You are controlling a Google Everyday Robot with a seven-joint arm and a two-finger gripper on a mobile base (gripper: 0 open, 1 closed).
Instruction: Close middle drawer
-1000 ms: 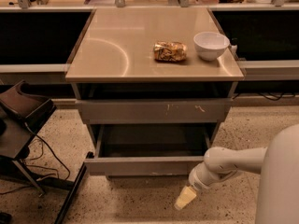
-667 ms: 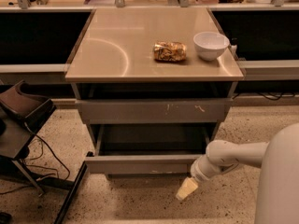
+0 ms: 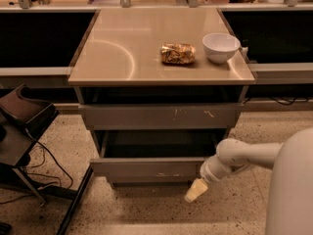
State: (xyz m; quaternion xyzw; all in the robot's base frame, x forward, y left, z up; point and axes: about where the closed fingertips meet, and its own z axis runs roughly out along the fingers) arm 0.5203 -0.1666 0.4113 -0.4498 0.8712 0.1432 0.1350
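The middle drawer (image 3: 146, 169) stands pulled out from the cabinet, its plain grey front facing me with a faint pale scuff, and its inside is dark and bare. Above it sits a drawer front with pale scratch marks (image 3: 161, 115). My gripper (image 3: 195, 191) is on the end of the white arm (image 3: 244, 155) reaching in from the right. It is low, just below the middle drawer front, near its right end, pointing down-left. I cannot tell whether it touches the drawer.
On the beige countertop (image 3: 122, 53) lie a crumpled snack bag (image 3: 177, 53) and a white bowl (image 3: 221, 47). A dark chair (image 3: 24, 126) with cables stands on the floor at left. My white body (image 3: 293, 190) fills the lower right.
My gripper has risen a little from near the floor toward the right end of the middle drawer front. The drawer has moved inward a little.
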